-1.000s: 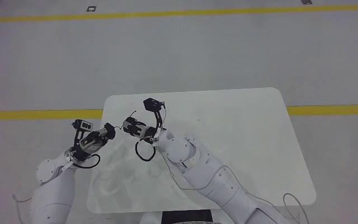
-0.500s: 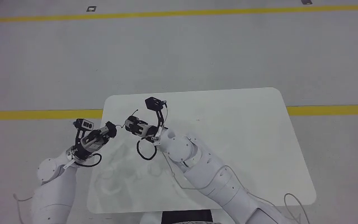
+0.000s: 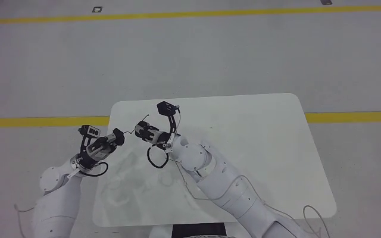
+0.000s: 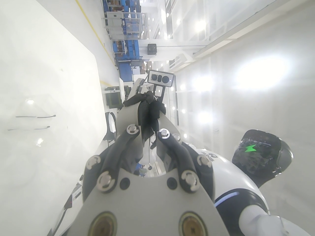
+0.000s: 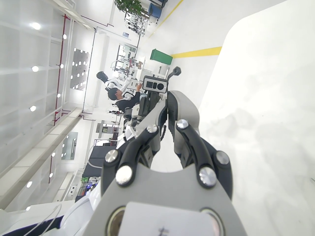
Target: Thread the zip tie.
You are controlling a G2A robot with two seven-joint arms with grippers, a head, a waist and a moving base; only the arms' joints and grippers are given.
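I read this as the lining-up stage of the threading; the zip tie (image 5: 175, 71) is in the air, not on the table (image 3: 268, 154), carried above the left edge toward the far left corner; the right gripper (image 3: 138, 127) has its fingers pressed together on the tie, with the small black head and a short curved stub sticking out past the fingertips; the left gripper (image 3: 119, 136) faces it tip to tip, fingers drawn together too, and from above a thin dark strand runs out of it toward the right one, so I take it to be pinching the other end; I cannot see the tail entering the head, so I judge the threading not yet done; next I would need to bring the free tip square to the slot in the head, keep the strap from twisting, and feed it slowly without loosening either grip; two thin dark strips (image 4: 35, 116) that look like spare ties lie flat on the table, well apart from the grippers; against a second ago, the right gripper has drifted a little toward the far edge, the left has followed only slightly, and the gap between them looks a touch wider.
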